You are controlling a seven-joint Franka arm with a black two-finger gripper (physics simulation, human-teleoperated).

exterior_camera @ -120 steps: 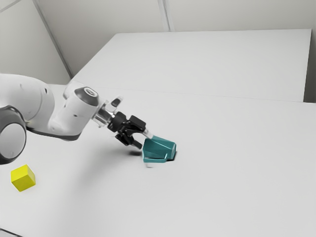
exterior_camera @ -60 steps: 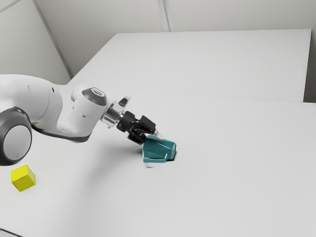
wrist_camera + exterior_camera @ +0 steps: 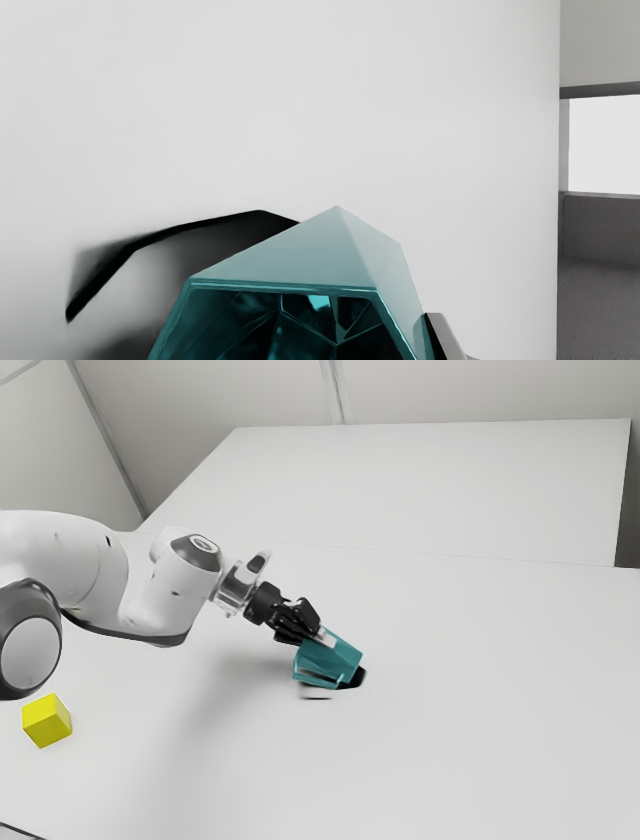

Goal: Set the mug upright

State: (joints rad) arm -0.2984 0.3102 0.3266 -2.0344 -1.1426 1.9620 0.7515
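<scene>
1. Pale walls [image 3: 450, 388] stand behind a broad white table [image 3: 480, 710].
2. Reaching in from the exterior view's left, the arm [image 3: 160, 595] slants its gripper [image 3: 318, 642] down toward the exterior view's right.
3. Gripper partly open around the mug [image 3: 328, 662], gripping it; one finger [image 3: 442, 335] lies against its outer side, the other is hidden.
4. Count: one arm, one mug, one yellow cube [image 3: 47, 721], the cube near the arm and well apart from the mug.
5. Teal mug at the gripper, over the table: tilted, mouth toward the hand, base down toward the exterior view's right, long axis roughly along the gripper's slant.
</scene>
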